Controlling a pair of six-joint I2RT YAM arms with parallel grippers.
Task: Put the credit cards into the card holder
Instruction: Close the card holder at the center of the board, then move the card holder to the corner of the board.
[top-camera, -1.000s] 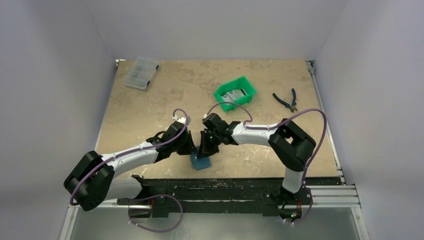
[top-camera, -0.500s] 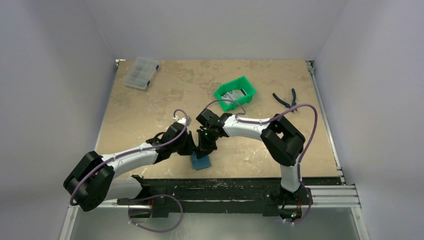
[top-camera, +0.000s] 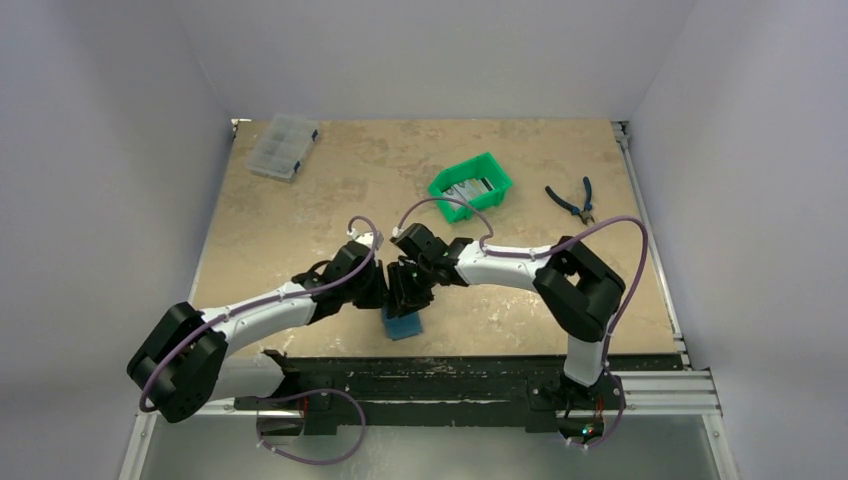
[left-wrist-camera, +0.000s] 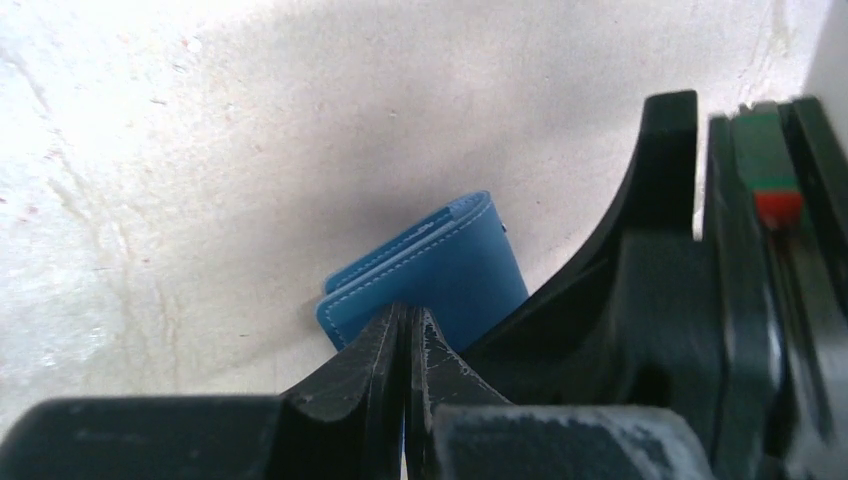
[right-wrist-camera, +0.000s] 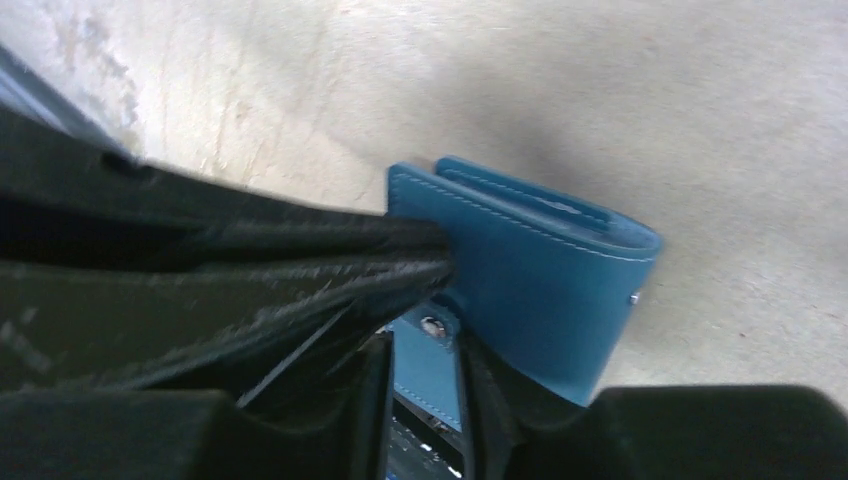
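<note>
From above, the holder (top-camera: 403, 326) lies at the table's 6 o'clock, close to the near edge. The left gripper (top-camera: 378, 292) comes in at its 10 o'clock and the right gripper (top-camera: 405, 298) at its 12. Over the last second the right wrist has barely moved, and the two tools still nearly touch, while the holder has kept its spot. The cards (top-camera: 468, 190) still lie in the green bin (top-camera: 495, 172), well apart at the holder's 1 o'clock. So no card is in hand, and I judge the arms are still working the holder open.

In the left wrist view, the left fingers are pressed together. Their tips sit at the holder's (left-wrist-camera: 440, 270) 6 o'clock edge and look clamped on it.

In the right wrist view, the left fingers reach in from 9 o'clock and pinch the flap's edge. The right fingers stand narrowly apart at 6 o'clock with the snap tab (right-wrist-camera: 425, 365) between them. I cannot tell whether they squeeze it. The holder looks mostly folded, so a pocket probably has to be exposed before any card is fetched.
</note>
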